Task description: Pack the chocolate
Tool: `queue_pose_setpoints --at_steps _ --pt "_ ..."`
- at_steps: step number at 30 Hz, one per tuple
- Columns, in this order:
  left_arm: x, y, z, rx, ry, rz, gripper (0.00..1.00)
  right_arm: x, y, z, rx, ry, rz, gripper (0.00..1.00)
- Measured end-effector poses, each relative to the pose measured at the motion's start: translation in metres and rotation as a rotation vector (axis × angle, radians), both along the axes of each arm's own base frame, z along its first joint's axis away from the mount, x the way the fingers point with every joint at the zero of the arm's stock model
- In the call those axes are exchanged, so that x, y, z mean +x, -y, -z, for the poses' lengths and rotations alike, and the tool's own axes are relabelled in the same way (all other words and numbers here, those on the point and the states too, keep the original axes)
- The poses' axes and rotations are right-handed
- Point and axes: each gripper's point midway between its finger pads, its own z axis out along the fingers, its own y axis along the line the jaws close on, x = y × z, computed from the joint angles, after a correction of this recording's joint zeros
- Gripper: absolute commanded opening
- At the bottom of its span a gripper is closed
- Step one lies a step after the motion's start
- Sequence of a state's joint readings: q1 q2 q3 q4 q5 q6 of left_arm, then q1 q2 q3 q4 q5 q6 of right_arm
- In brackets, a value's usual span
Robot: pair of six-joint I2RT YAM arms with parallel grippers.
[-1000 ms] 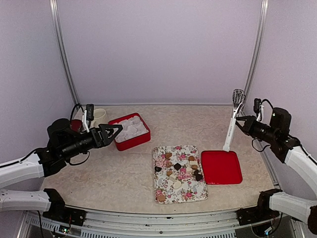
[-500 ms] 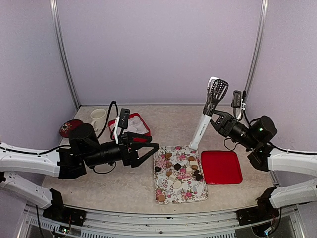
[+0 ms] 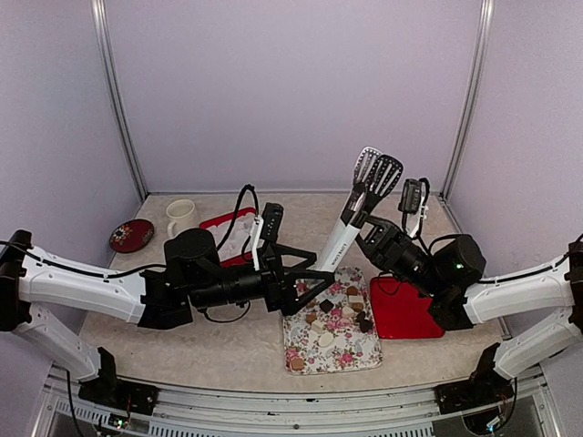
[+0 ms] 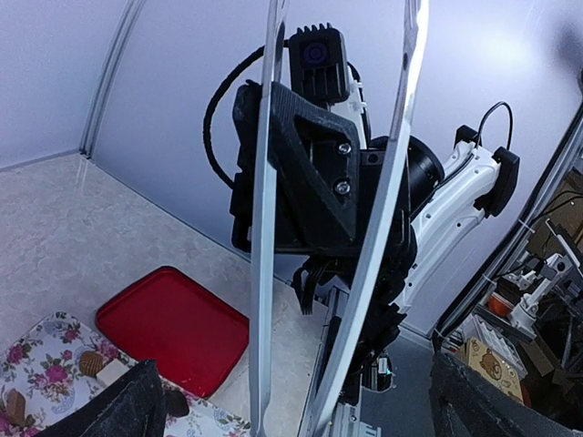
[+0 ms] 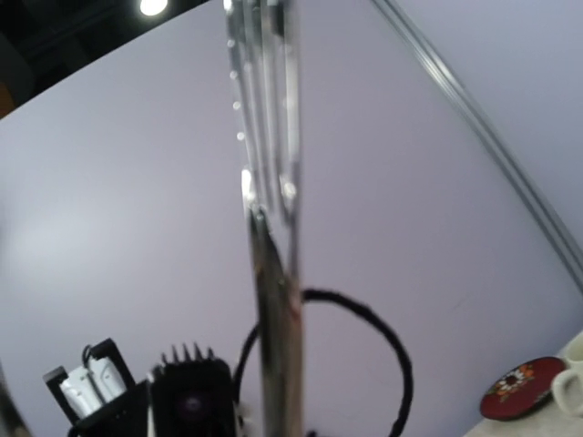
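Note:
Several chocolate pieces (image 3: 326, 317), dark, tan and cream, lie on the floral tray (image 3: 296, 341). Some also show in the left wrist view (image 4: 91, 362). The red box with white liner (image 3: 228, 228) sits behind my left arm, partly hidden. My right gripper (image 3: 363, 229) is shut on white-handled tongs (image 3: 339, 244), held tilted with the slotted heads (image 3: 378, 171) up. My left gripper (image 3: 317, 275) is open at the tongs' lower end. In the left wrist view the two tong arms (image 4: 264, 273) rise between my spread fingers (image 4: 137, 405). The right wrist view also shows the tongs (image 5: 273, 319).
The red lid (image 3: 410, 314) lies right of the tray and also shows in the left wrist view (image 4: 173, 323). A white mug (image 3: 181, 216) and a red coaster (image 3: 131, 234) stand at the back left. Purple walls enclose the table.
Both arms have swung in to the middle. The right gripper has carried the tongs left over the tray's far edge. The open left gripper has reached the tongs' lower end.

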State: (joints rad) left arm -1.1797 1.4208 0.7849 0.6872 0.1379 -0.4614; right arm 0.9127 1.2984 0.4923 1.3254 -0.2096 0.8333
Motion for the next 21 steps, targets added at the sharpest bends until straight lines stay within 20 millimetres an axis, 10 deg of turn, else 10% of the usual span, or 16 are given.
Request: queue_pose_setpoints --at_steps 8,21 --pt "0.001 0.017 -0.034 0.032 0.13 0.027 0.71 -0.001 -0.017 0.001 0.017 0.006 -0.023 0.0" --pt "-0.01 0.017 -0.023 0.077 0.138 0.141 0.6 -0.014 -0.035 -0.005 0.025 0.038 -0.092 0.0"
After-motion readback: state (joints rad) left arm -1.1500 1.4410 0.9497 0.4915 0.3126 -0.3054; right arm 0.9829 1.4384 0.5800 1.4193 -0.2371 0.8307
